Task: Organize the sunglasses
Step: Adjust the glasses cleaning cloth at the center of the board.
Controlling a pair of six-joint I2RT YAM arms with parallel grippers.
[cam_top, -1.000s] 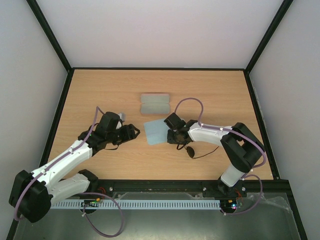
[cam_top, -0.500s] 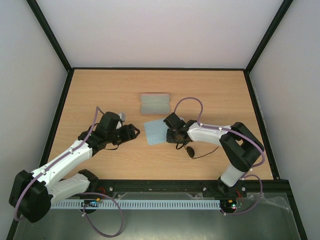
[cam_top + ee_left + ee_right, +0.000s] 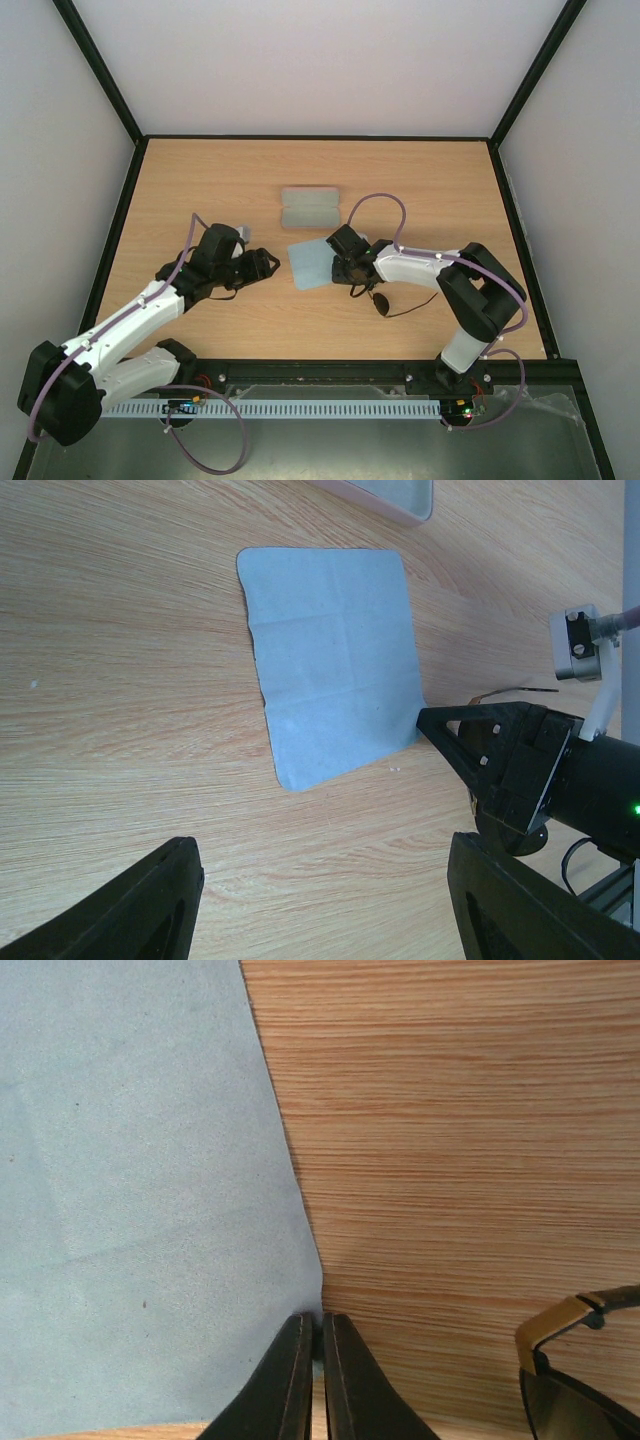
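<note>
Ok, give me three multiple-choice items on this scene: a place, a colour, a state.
1. Where are the sunglasses? A on the cloth; B in the case; C on the table, right of the cloth.
2. Cloth colour? A pink; B light blue; C green.
3. Left arm's jaws? A open, empty; B shut on the case; C shut on the sunglasses.
Answers: C, they lie on bare wood beside the cloth; B, both wrist views show pale blue; A, its wrist view shows the jaws spread wide with nothing between.

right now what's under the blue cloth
Only table shows around the cloth, which lies flat with no bulge; anything beneath it is covered. The right hand pinches its near corner.
</note>
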